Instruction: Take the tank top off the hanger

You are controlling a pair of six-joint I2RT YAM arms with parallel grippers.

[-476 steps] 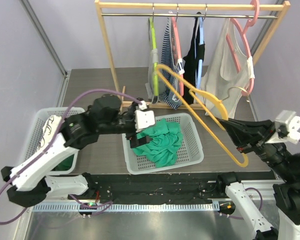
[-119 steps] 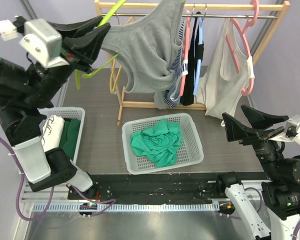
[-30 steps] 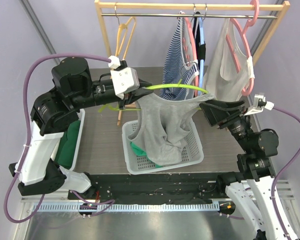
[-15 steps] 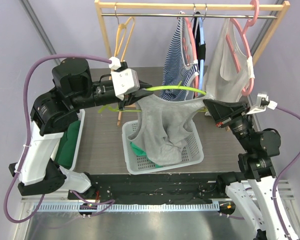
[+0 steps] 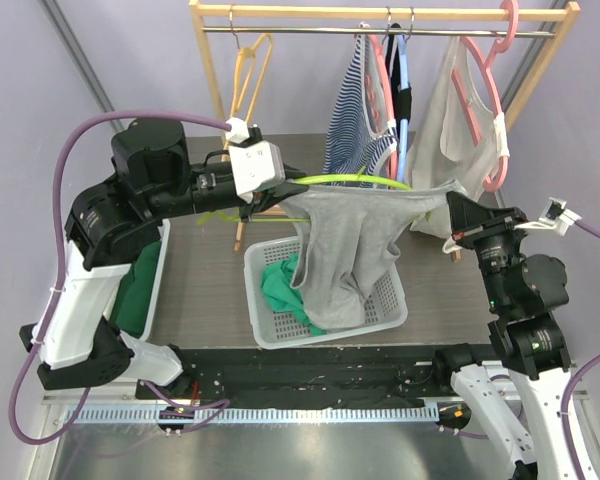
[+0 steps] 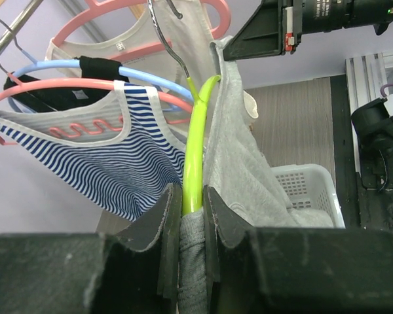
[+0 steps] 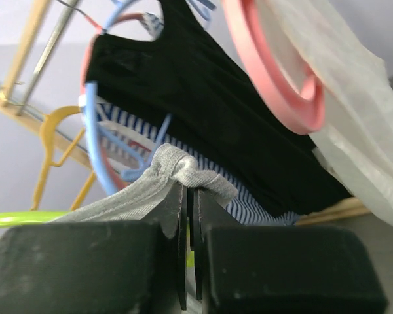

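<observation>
- Pulling rightward, the right gripper [image 5: 450, 207] has moved outward past the tip of the green hanger [image 5: 352, 179] over the last half second. Its jaws are pressed nearly together on a bunched strap of the grey tank top [image 5: 345, 245].
- The upper edge of the tank top, slack a moment earlier, is now stretched taut between the two arms. Its body has swung aside and uncovers more of the green garment [image 5: 278, 285] in the white basket [image 5: 399, 300].
- The left gripper [image 5: 277, 192] has shifted only slightly. Its jaws are clamped on the hanger's bar, with grey cloth bunched beside them.
- Judged from this, the right strap is coming off the hanger's end. The left strap probably still needs freeing, so the removal is roughly half done.
</observation>
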